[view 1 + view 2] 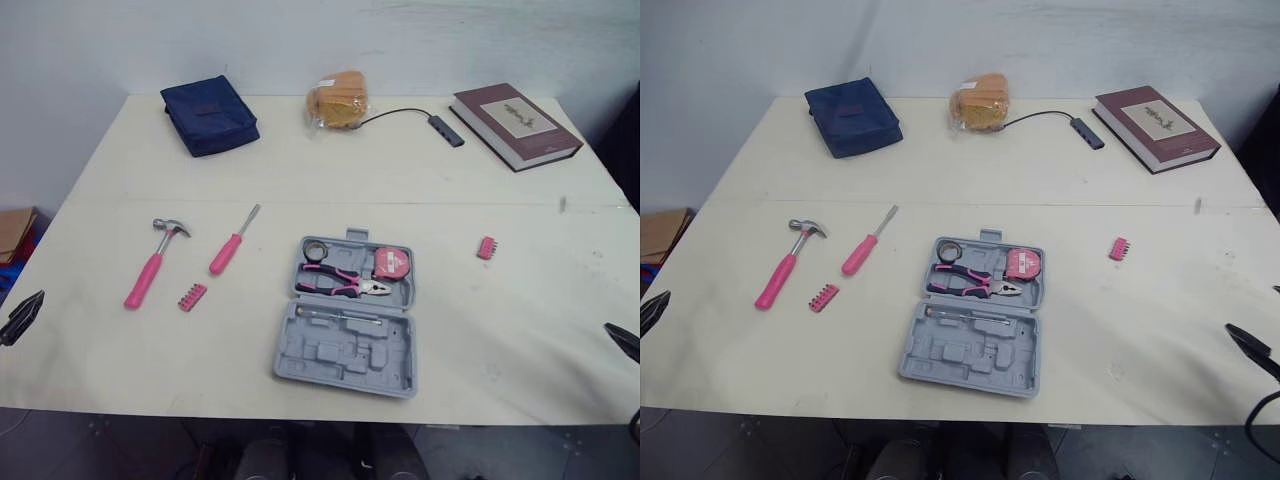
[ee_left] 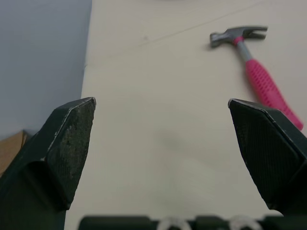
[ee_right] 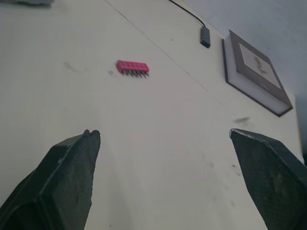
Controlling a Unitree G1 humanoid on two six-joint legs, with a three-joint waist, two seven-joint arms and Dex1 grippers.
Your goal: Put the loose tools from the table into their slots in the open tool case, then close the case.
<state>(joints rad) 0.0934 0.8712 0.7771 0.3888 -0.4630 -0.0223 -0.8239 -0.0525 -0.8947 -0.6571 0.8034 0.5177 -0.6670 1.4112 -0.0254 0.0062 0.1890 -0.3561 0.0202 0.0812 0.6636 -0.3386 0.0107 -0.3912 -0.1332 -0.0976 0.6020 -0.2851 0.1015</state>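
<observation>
Hammer point(image 1: 150, 265) lies diagonally, head toward upper right; I see left gripper point(image 2: 160, 103) and right gripper point(image 3: 163, 131) both spread, edge-cropped.

hammer point(image 1: 150, 266), screwdriver point(image 1: 232, 243) left of case point(image 1: 348, 318) | pliers point(image 1: 345, 283) inside

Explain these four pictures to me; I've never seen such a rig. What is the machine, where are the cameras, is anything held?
This is a two-armed humanoid robot. Two pictures come from its head, looking down on a table; two come from its wrists, looking along the black fingers. The left gripper and right gripper are both open, holding nothing. An open grey tool case lies mid-table with pliers and a tape measure inside. Loose on its left: a pink hammer, a screwdriver, a bit strip; on its right, a second bit strip. Farther back lie a blue pouch and a book.
</observation>
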